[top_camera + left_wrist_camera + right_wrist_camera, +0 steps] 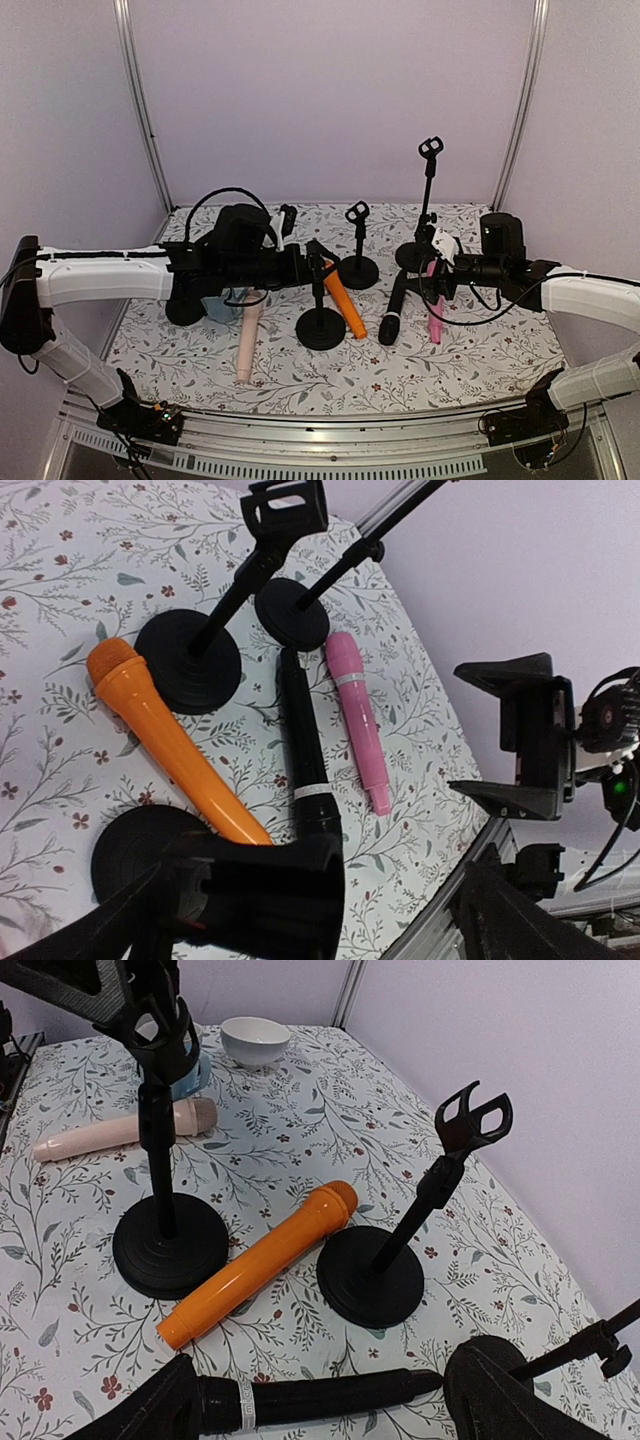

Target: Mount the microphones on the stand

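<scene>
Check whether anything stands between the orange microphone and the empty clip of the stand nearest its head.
Nothing visible does. The orange microphone lies flat on the table, its head beside that stand's base; the clip stands empty above, with open air between. The black microphone lies off to one side, clear of that path.

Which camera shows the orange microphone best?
The right wrist view: the orange microphone lies unobstructed, head to tail. The left wrist view hides its tail behind a close black object; the top view shows it small, partly behind a stand.
</scene>
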